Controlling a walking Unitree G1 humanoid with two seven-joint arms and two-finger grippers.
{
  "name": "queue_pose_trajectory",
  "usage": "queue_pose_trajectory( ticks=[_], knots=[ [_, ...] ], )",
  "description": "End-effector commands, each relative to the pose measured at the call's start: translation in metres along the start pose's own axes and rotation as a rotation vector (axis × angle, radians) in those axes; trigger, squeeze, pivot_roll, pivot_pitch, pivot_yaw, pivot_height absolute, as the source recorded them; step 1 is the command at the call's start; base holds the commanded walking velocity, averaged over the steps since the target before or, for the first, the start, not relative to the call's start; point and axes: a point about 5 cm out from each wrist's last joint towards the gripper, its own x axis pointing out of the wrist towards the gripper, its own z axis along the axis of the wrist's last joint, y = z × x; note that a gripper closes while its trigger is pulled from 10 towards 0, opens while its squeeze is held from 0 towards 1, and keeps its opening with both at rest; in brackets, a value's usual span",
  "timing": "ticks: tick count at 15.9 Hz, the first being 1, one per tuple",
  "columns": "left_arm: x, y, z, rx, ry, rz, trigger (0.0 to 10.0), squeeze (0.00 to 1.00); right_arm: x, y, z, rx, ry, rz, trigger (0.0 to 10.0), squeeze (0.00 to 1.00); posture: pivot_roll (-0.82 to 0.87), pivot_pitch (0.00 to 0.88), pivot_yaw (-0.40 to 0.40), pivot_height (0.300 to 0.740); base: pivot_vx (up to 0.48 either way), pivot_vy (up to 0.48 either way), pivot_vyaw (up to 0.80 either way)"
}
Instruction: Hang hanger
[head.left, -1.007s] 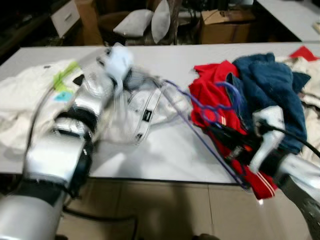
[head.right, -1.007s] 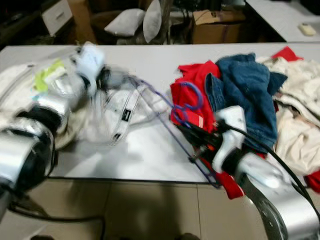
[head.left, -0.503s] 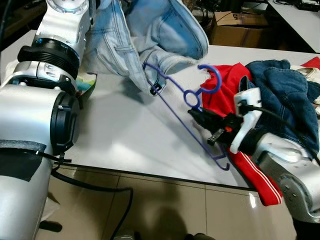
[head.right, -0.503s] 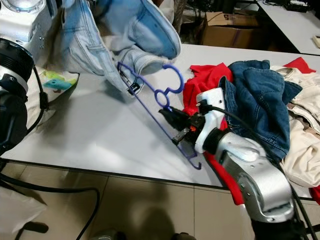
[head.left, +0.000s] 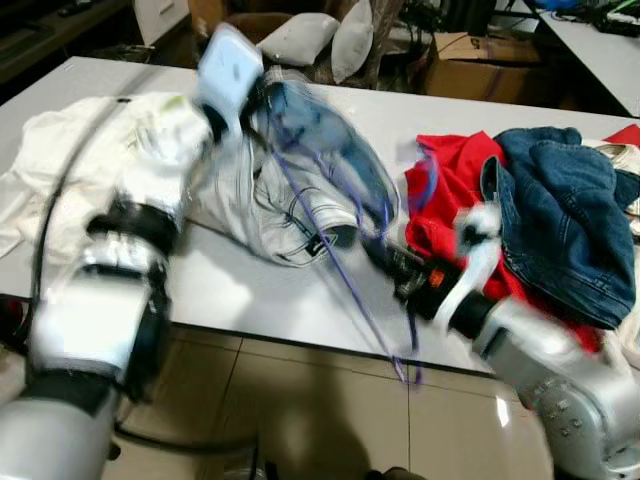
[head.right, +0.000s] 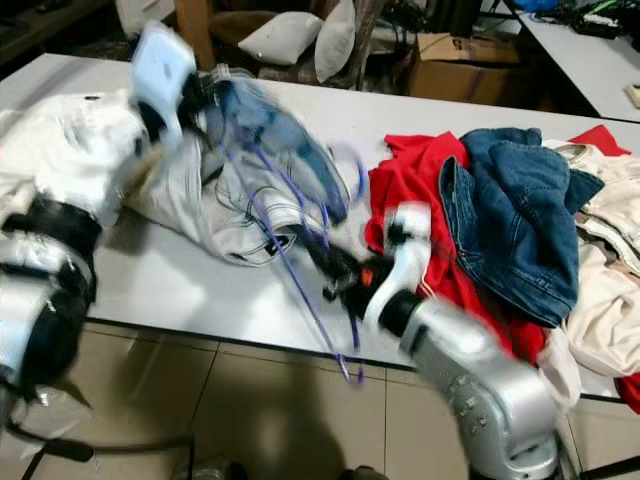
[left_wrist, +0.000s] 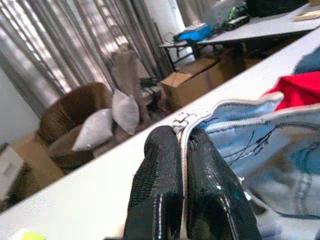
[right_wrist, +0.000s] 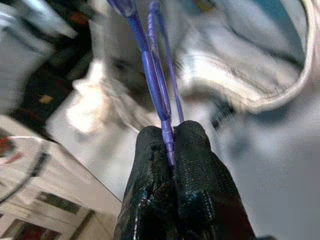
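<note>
Light blue jeans (head.left: 330, 150) lie bunched on the white table (head.left: 250, 295), and their pale inner side shows. My left gripper (left_wrist: 181, 135) is shut on the jeans' edge (left_wrist: 250, 107) at the far end of the bunch. A thin purple hanger (head.left: 345, 280) slants from the jeans down past the table's front edge. My right gripper (right_wrist: 171, 135) is shut on the hanger's wire (right_wrist: 150, 65); in the left eye view it sits at the jeans' near right side (head.left: 385, 262). The eye views are blurred by motion.
A red garment (head.left: 450, 190) and dark blue denim (head.left: 570, 210) are heaped at the table's right. A white garment (head.left: 50, 170) lies at the left. Behind the table are pillows (head.left: 320, 35) and a cardboard box (head.left: 480, 70). Tiled floor lies below the front edge.
The left arm has brought the jeans down from high above the table onto its top. The hanger has swung down with them, still held by the right gripper. The camera has shifted.
</note>
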Motion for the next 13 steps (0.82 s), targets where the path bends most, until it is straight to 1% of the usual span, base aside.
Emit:
queue_pose_trajectory(
  ticks=[1,2,4,5,6,7,8,9,10,11,12,13],
  knots=[
    [0.001,0.001,0.018,0.009,-0.061,-0.014,0.0,0.0,-0.003,-0.014,-0.006,0.008,0.04,-0.117,10.0,0.0,-0.08,0.0,-0.012,0.74,0.0,0.0,0.0],
    [-0.005,-0.003,0.016,0.047,-0.052,-0.045,0.0,0.0,-0.005,-0.028,-0.009,0.101,0.022,-0.239,10.0,0.0,-0.09,0.0,-0.012,0.74,0.0,0.0,0.0],
    [-0.013,0.004,0.017,0.059,-0.045,-0.026,0.0,0.0,-0.01,-0.044,-0.006,0.197,-0.006,-0.341,10.0,0.0,-0.08,0.0,-0.013,0.74,0.0,0.0,0.0],
    [-0.016,0.005,0.018,0.063,-0.041,-0.029,0.0,0.0,-0.011,-0.049,-0.005,0.219,-0.015,-0.366,10.0,0.0,-0.08,0.0,-0.013,0.74,0.0,0.0,0.0],
    [-0.02,0.003,0.018,0.081,-0.021,-0.081,0.0,0.0,-0.011,-0.057,0.001,0.234,-0.055,-0.397,10.0,0.0,-0.08,0.0,-0.012,0.74,0.0,0.0,0.0],
    [-0.023,0.0,0.018,0.092,-0.009,-0.112,0.0,0.0,-0.01,-0.06,0.005,0.252,-0.076,-0.403,10.0,0.0,-0.08,0.0,-0.007,0.74,0.0,0.0,0.0],
    [-0.03,-0.008,0.014,0.112,0.022,-0.208,0.0,0.0,-0.002,-0.067,0.019,0.275,-0.124,-0.394,10.0,0.0,-0.08,0.0,-0.002,0.74,0.0,0.0,0.0],
    [-0.033,-0.01,0.013,0.109,0.028,-0.237,0.0,0.0,0.004,-0.068,0.027,0.279,-0.143,-0.372,10.0,0.0,-0.08,0.0,-0.002,0.74,0.0,0.0,0.0],
    [-0.036,-0.015,0.016,0.059,0.02,-0.292,0.0,0.0,0.016,-0.07,0.038,0.299,-0.173,-0.32,10.0,0.0,-0.09,0.0,0.0,0.74,0.0,0.0,0.0],
    [-0.036,-0.018,0.018,0.033,0.012,-0.318,0.0,0.0,0.022,-0.07,0.043,0.305,-0.184,-0.295,10.0,0.0,-0.08,0.0,-0.002,0.74,0.0,0.0,0.0],
    [-0.04,-0.025,0.023,-0.026,-0.006,-0.39,0.0,0.0,0.031,-0.068,0.05,0.32,-0.2,-0.249,10.0,0.0,-0.08,0.0,-0.006,0.74,0.0,0.0,0.0],
    [-0.042,-0.032,0.03,-0.108,-0.037,-0.417,0.0,0.0,0.043,-0.064,0.054,0.351,-0.212,-0.185,10.0,0.0,-0.08,0.0,-0.011,0.74,0.0,0.0,0.0]
  ],
)
